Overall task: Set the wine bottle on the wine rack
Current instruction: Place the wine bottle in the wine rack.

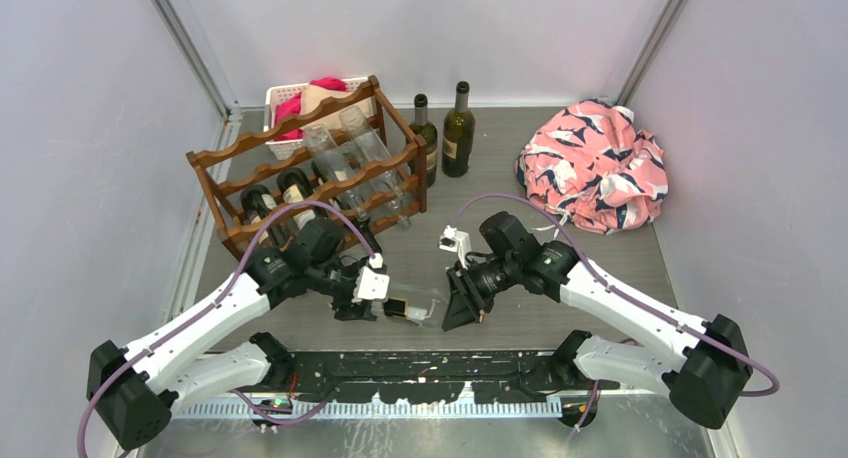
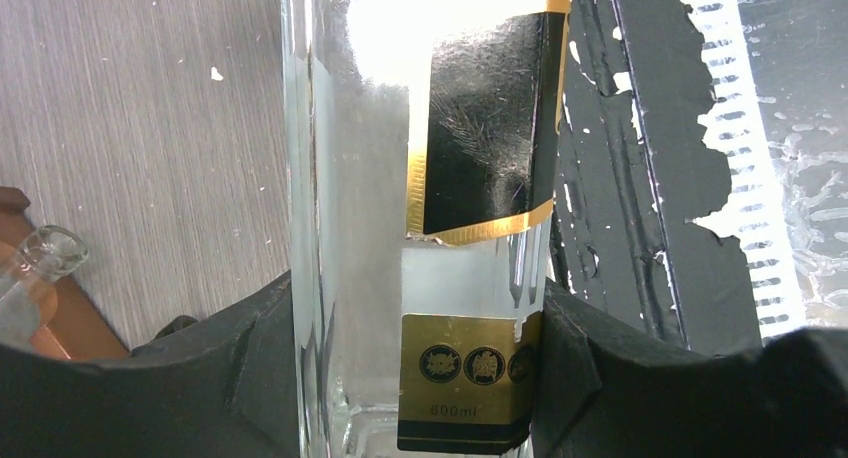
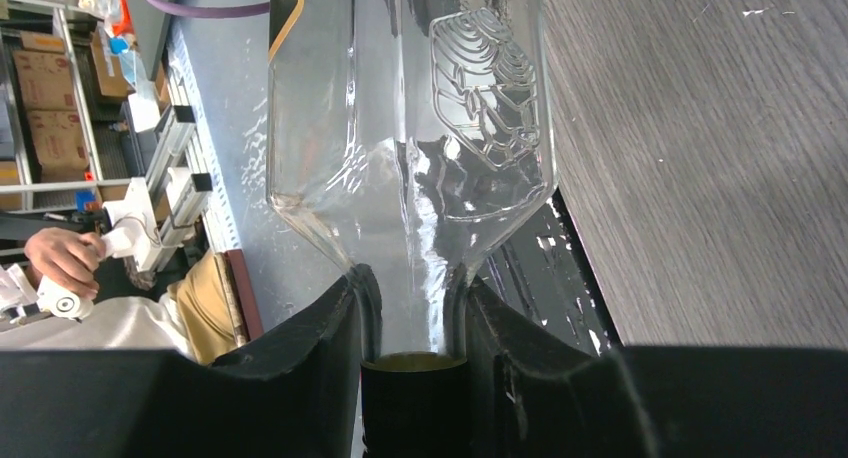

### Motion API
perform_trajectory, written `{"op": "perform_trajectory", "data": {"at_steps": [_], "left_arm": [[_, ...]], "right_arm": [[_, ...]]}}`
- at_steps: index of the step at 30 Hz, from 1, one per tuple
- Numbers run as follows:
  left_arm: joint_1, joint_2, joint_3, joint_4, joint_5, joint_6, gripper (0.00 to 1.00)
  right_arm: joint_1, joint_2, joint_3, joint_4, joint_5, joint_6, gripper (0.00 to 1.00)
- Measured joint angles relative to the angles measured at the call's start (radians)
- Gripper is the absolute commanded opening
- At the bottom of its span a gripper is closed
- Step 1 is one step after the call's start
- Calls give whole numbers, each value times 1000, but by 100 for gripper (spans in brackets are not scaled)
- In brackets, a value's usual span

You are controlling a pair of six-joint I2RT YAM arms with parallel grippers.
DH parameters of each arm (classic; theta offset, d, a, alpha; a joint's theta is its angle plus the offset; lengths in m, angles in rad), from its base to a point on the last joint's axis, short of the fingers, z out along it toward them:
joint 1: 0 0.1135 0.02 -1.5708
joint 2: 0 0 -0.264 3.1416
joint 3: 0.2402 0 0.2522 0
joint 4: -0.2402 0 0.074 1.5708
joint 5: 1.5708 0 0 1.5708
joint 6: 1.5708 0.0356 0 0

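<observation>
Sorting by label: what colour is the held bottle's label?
The label is black edged in gold; clearest in left wrist view.

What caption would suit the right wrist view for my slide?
Right gripper shut on the neck of the clear wine bottle, wood-grain table beside it.

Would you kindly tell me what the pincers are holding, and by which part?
One clear bottle: left pincer grips its labelled body, right pincer its neck.
</observation>
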Motion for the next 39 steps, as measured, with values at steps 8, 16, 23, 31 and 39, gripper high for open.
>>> {"op": "perform_trajectory", "data": {"at_steps": [8, 16, 23, 31, 39], "left_arm": [[5, -5, 0, 86, 5, -82, 99], [7, -66, 0, 139, 2, -149, 100], [7, -88, 31, 117, 6, -220, 100], [7, -87, 189, 148, 9, -499, 100], [7, 5, 397, 138, -62, -707, 97]], "right_arm": [[2, -21, -14, 34, 45, 62, 1], [1, -21, -63, 33, 112, 122, 1], [1, -56, -67, 40, 128, 151, 1], [1, -79, -74, 60, 152, 175, 1], [1, -128, -103, 80, 177, 216, 1]]}}
